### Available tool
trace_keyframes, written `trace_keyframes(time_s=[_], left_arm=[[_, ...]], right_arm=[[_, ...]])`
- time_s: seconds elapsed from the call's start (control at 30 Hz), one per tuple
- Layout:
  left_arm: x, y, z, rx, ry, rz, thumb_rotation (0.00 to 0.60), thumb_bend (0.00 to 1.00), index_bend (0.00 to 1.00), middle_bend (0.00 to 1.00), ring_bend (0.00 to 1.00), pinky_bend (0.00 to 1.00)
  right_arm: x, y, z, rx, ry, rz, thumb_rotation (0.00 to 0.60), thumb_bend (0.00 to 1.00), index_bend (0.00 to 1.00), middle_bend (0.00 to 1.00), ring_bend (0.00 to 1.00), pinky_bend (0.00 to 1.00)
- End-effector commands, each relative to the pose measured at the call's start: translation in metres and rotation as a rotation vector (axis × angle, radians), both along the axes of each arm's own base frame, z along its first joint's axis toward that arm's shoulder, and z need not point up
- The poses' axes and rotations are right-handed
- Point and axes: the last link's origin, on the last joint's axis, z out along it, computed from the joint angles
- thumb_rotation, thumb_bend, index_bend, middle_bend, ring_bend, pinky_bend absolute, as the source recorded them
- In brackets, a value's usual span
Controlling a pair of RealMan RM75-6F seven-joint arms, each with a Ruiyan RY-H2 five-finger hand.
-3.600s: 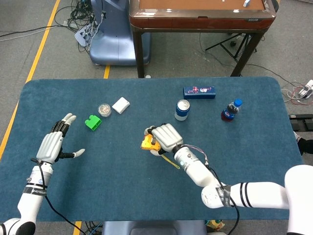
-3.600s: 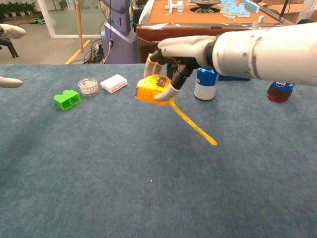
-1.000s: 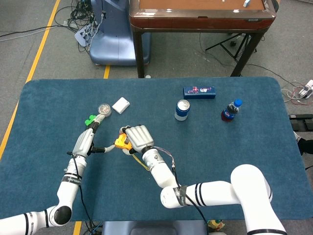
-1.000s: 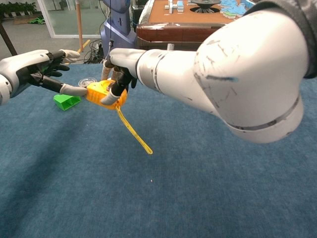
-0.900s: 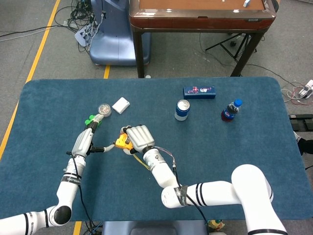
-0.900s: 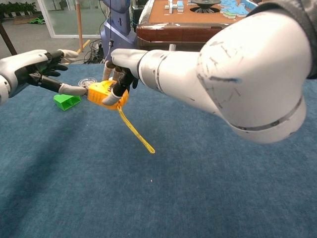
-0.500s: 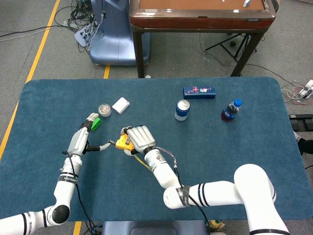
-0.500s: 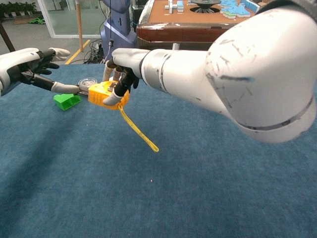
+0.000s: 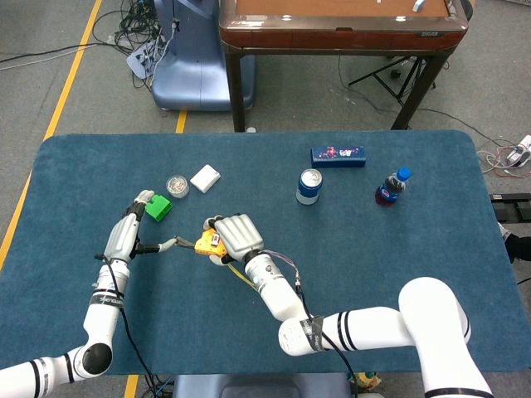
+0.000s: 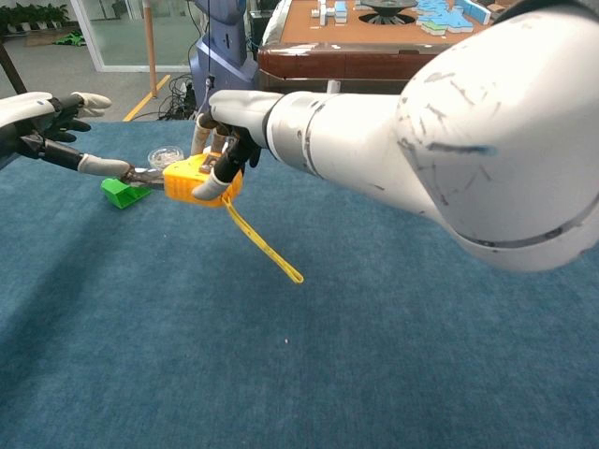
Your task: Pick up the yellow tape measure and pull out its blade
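Head view, right hand [image 9: 236, 236]: I see it gripping the blocky yellow tape measure [image 9: 204, 243] above the felt-like blue surface [image 9: 398, 249].
Head view, left hand [image 9: 124, 236]: open, its thumb at the blade tip.
Chest view, blade [image 10: 147, 174]: short dark strip drawn out leftward; flat yellow strap [image 10: 264, 243] dangles.

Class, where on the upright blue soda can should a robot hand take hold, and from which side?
Grip the blue soda can around its cylindrical side wall, coming from the near table edge, probably: it stands upright with open cloth around it.
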Motion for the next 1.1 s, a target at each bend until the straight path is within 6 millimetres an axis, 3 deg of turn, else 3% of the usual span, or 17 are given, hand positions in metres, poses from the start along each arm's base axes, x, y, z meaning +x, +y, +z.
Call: trace_keyframes(time_s=[0.03,0.13,1.1], left_arm=[[-0.001,-0.0014,0.0007,-0.018,-0.011,0.002,0.6,0.15,0.09,0.0,0.0,0.0],[-0.0004,-0.0023,0.002,-0.038,-0.017,-0.004,0.6,0.16,0.18,0.0,0.0,0.0],[-0.0029,0.0018,0.0043,-0.089,-0.018,-0.011,0.6,0.33,0.49,0.0,0.0,0.0]], right_arm=[[-0.0003,-0.0011,0.0004,-0.004,0.0,-0.002,0.6,0.74,0.66,0.66,0.58,0.29],[-0.0006,-0.0021,0.0,-0.007,0.002,-0.003,0.6,0.74,0.66,0.66,0.58,0.29],[-0.004,-0.0093,-0.0013,-0.018,-0.016,-0.018,0.6,0.74,0.67,0.66,0.58,0.29]])
